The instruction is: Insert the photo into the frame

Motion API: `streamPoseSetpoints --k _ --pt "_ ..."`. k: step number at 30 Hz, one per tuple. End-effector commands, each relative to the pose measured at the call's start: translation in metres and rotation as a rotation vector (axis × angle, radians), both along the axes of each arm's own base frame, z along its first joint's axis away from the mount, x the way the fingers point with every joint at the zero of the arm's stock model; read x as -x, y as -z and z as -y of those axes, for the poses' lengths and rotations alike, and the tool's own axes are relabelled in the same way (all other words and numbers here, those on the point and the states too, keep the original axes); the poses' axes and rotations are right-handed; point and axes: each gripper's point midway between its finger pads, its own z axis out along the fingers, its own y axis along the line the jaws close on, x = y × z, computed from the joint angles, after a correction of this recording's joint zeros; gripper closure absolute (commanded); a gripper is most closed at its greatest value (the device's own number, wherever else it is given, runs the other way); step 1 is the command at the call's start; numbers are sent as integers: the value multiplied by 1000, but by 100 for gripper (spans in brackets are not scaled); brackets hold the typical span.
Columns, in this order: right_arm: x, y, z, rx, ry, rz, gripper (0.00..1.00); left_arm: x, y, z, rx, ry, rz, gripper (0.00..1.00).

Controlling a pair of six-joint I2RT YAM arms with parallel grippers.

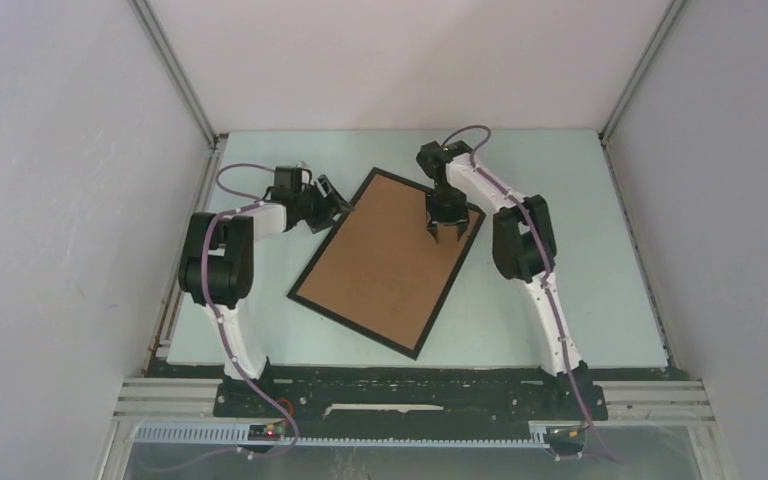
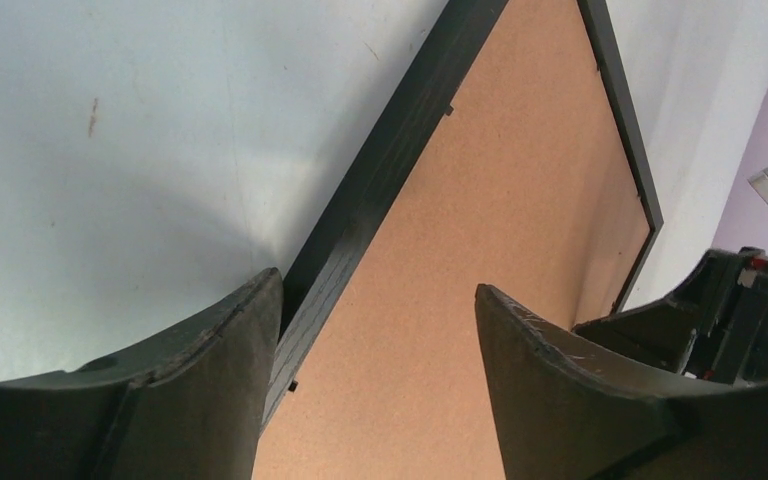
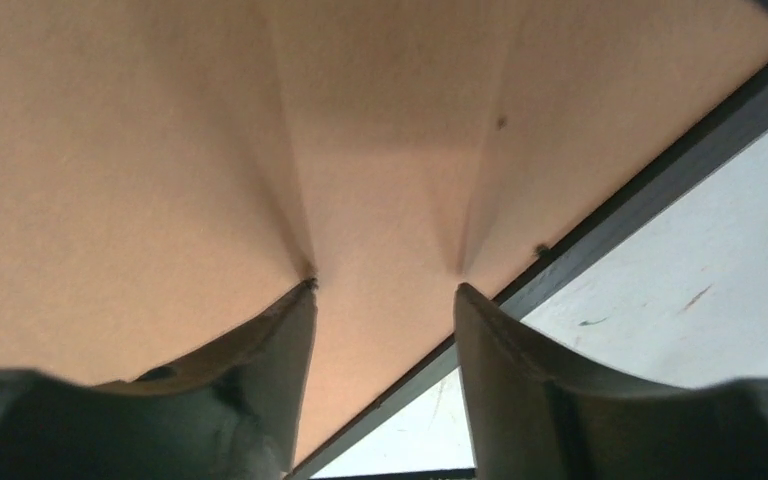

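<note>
Frame: thin-edged black rectangular picture frame [image 2: 380,170] lies face-down on the pale table [image 1: 580,250], with a brown cardboard backing board [image 1: 390,255] seated inside.
Photo: not visible; probably beneath the board.
Left gripper [image 2: 375,290]: released, astride the frame's edge, likely steadying it.
Right gripper [image 3: 385,285]: released, tips on the board, likely pressing it home.

Pale grey flat tabletop [image 1: 580,300], faintly scuffed. One thin-edged black rectangular frame [image 1: 352,324] lies flat on it, askew, brown cardboard board [image 1: 385,260] uppermost.
</note>
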Motion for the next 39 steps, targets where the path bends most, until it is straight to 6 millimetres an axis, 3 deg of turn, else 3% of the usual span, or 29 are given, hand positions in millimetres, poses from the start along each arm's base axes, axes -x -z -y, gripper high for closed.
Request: streamPoseSetpoints --k 1,3,6,10,12,16,21,26,32,39 --pt "-18 -70 -34 -230 -51 304 32 28 -19 14 64 57 -7 24" --pt "-4 -101 -21 -323 -28 388 25 37 -14 15 94 58 -45 23" --pt "32 -103 3 -527 72 424 20 51 -5 18 125 60 -94 22" --pt "69 -63 39 -701 219 360 24 67 -5 19 158 53 -91 22" --pt "83 -46 50 -739 262 318 31 78 -6 17 154 40 -81 22" --pt "94 -31 59 -768 281 289 41 93 -4 8 130 7 -63 22" --pt "103 -9 50 -790 277 212 55 93 2 7 114 14 -79 22" --pt "116 12 48 -767 284 173 61 90 1 7 109 20 -74 22" --pt "121 17 46 -741 268 163 70 90 1 7 106 26 -75 22" --pt "129 10 63 -736 302 207 61 89 1 7 98 26 -69 23"
